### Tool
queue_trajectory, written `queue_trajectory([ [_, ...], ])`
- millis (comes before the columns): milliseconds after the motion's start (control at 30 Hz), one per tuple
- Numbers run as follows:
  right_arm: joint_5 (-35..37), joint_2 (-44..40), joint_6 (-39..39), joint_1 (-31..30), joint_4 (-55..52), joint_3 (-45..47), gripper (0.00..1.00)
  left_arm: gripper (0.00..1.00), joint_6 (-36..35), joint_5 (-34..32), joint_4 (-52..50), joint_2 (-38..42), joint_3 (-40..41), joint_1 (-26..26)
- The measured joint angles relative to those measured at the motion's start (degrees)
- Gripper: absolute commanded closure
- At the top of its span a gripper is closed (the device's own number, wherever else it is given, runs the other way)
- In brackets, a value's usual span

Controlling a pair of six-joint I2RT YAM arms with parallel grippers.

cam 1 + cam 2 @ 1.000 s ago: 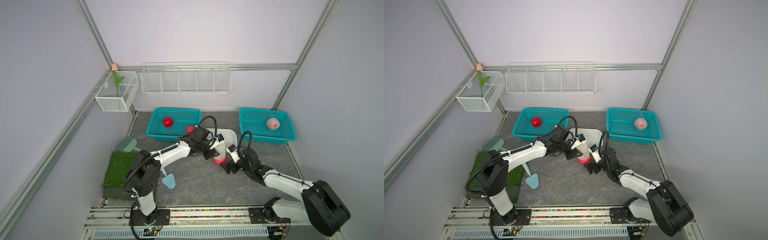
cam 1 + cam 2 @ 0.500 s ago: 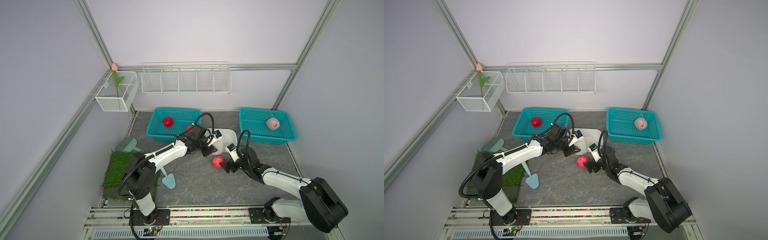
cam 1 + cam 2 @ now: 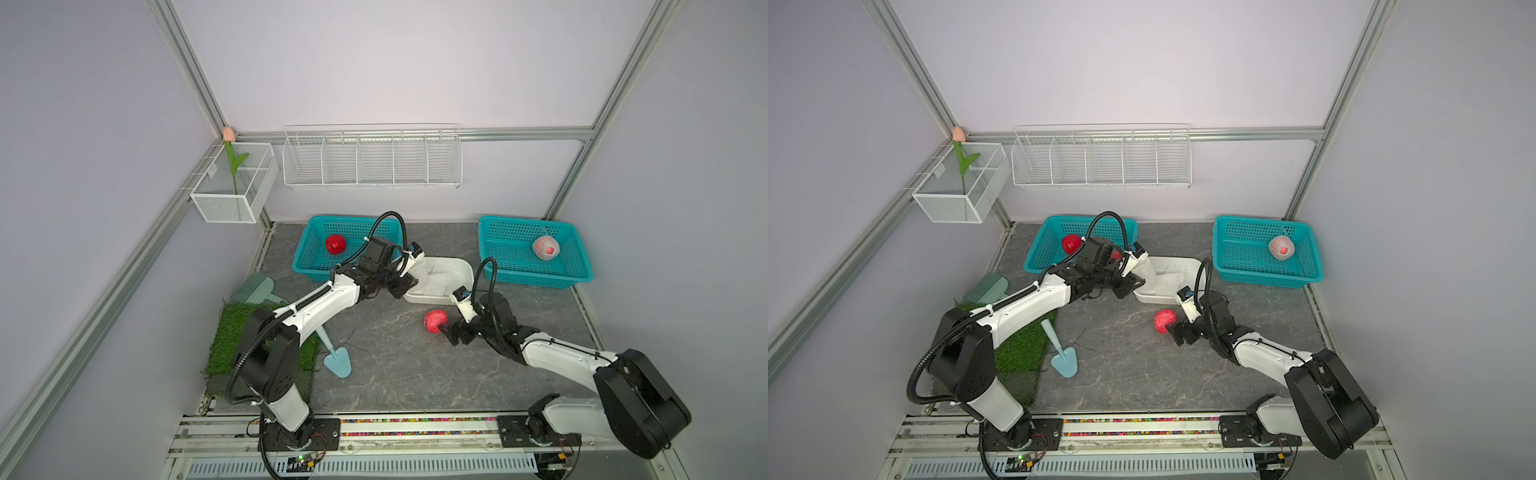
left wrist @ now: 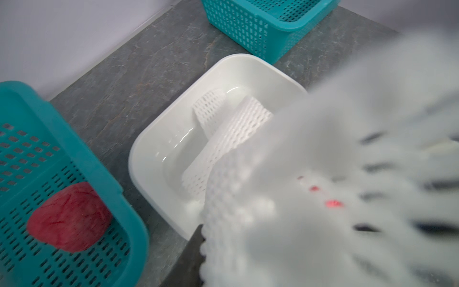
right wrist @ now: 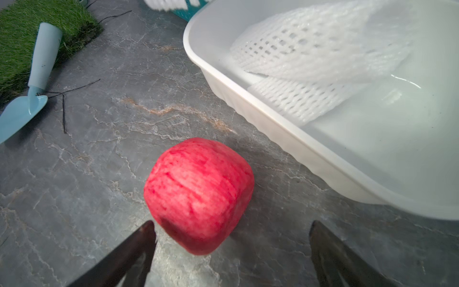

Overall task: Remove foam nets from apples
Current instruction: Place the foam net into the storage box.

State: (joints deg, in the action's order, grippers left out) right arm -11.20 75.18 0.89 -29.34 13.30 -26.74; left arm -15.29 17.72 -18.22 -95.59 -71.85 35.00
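Foam net (image 3: 420,271) hangs pinched in my left tool (image 3: 409,284) over the white tray (image 3: 459,265); I should release above its middle. Right tool (image 3: 449,336) gapes empty beside the bare apple (image 3: 435,321) on the surface (image 3: 395,365).

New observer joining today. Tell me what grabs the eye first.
A bare red apple lies on the grey table, ahead of the open right gripper. The left gripper holds a foam net over the white tray, where two more nets lie. One netted apple sits in a teal basket.
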Motion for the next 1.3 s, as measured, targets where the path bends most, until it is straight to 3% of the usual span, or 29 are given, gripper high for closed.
queue_trajectory([
  [367,-0.8,0.0,0.2,0.0,0.0,0.0,0.02,0.63,8.0,-5.0,0.6,-4.0,-7.4,-10.9],
  [533,-0.9,0.0,0.4,0.0,0.0,0.0,0.01,0.62,8.6,-9.6,-1.5,-9.0,-12.9,-13.1],
  [700,-0.8,0.0,0.4,0.0,0.0,0.0,0.01,0.63,8.2,-9.7,-3.4,-10.1,-13.4,-13.5],
  [833,-0.8,-0.3,0.4,0.0,0.0,0.1,0.0,0.63,7.3,-7.7,-3.2,-8.8,-12.5,-12.3],
  [1000,-0.8,-1.7,0.4,0.0,0.3,0.3,0.01,0.63,7.2,-5.0,-3.5,-5.4,-11.7,-5.7],
  [1133,-0.7,-2.1,0.4,0.0,0.3,0.4,0.01,0.63,10.3,-1.1,-2.3,-4.9,-11.4,-0.8],
  [1300,-0.6,-2.4,0.4,0.0,0.3,0.8,0.01,0.63,16.2,3.0,0.3,-8.5,-11.6,1.4],
])
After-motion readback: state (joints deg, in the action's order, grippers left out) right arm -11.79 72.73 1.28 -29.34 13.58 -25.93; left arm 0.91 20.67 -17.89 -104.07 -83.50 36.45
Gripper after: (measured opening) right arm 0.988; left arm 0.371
